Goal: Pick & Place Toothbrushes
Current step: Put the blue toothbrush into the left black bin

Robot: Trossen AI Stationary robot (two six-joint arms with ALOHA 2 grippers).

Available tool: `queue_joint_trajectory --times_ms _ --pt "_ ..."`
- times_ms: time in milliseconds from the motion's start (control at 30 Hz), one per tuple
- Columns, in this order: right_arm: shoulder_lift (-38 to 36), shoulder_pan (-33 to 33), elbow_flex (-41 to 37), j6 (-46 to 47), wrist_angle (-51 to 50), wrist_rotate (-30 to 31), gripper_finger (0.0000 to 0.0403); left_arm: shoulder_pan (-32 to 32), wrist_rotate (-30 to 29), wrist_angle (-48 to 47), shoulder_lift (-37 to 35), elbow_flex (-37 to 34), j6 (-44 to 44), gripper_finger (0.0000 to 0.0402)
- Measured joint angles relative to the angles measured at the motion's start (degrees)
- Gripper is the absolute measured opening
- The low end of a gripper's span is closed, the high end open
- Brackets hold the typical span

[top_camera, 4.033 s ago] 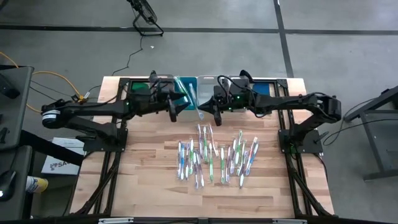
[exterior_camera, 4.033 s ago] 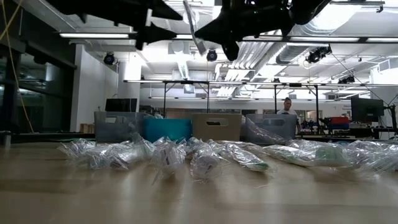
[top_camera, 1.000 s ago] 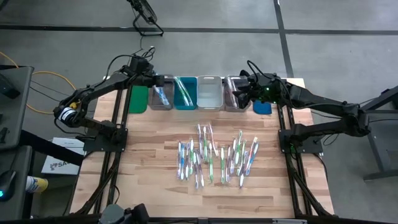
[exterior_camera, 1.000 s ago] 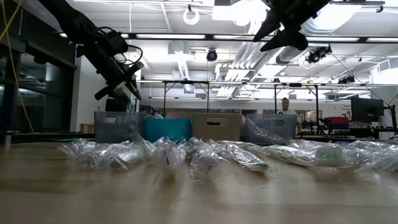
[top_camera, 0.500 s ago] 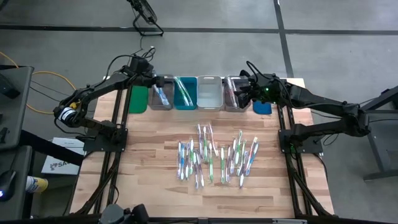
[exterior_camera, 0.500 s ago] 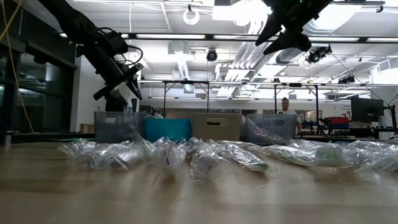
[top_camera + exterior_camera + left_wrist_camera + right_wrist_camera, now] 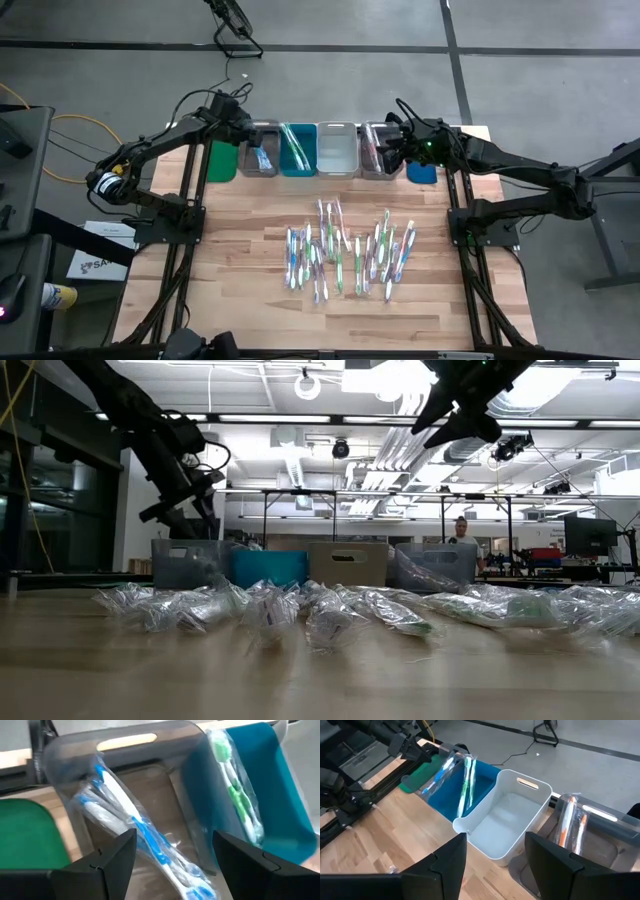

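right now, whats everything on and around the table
loose toothbrushes: a couple dozen, wrapped, blue, green, pink and white, mid-table
green bin: one, left end of the back row
grey bin: one, holds two blue toothbrushes
teal bin: one, holds two green toothbrushes
white bin: one, looks empty
clear bin: one, holds two orange toothbrushes
blue bin: one, right end, mostly hidden
person: one, far back in the room
left gripper: open, over the grey bin
right gripper: open, over the clear bin

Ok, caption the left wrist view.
Open left gripper above grey bin holding two wrapped blue toothbrushes.
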Motion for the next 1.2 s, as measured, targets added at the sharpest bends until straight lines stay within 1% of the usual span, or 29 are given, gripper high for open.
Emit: queue_joint_trajectory --times_ms 133,267,400,500,633,767,900,1000,1200 --pt "0.0 0.0 0.0 0.18 -0.03 0.67 0.0194 0.0 -0.35 0.53 -0.04 0.0 1.37 0.0258" --pt "0.0 0.0 0.0 1.55 -0.8 0.62 0.0194 0.0 0.93 1.46 -0.66 0.0 3.99 0.0258" --pt "0.0 0.0 0.0 4.65 -3.76 0.4 0.0194 0.0 3.5 6.46 -3.41 -0.04 11.6 0.0258" --pt "0.02 0.0 0.0 10.68 -8.35 -0.85 0.0194 -0.02 6.04 10.3 -6.11 -0.04 17.65 0.0258" --pt "0.02 0.36 0.0 19.79 -17.28 -4.82 0.0194 -0.05 8.67 13.62 -9.63 -0.02 24.9 0.0258" --pt "0.02 2.72 0.0 30.4 -27.02 -6.77 0.0194 -0.04 9.01 14.52 -12.41 -0.02 29.76 0.0258" --pt "0.02 6.61 -0.03 40.34 -35.36 -6.82 0.0194 -0.04 9.01 14.52 -14.41 -0.02 32.55 0.0258" --pt "0.02 10.55 -1.58 47.48 -37.56 -6.84 0.0194 -0.04 9.01 14.51 -14.94 -0.02 33.06 0.0258" --pt "0.62 20.81 -8.38 65.84 -36.4 -7.29 0.0194 -0.04 9.59 14.32 -15.08 -0.02 34.64 0.0258"
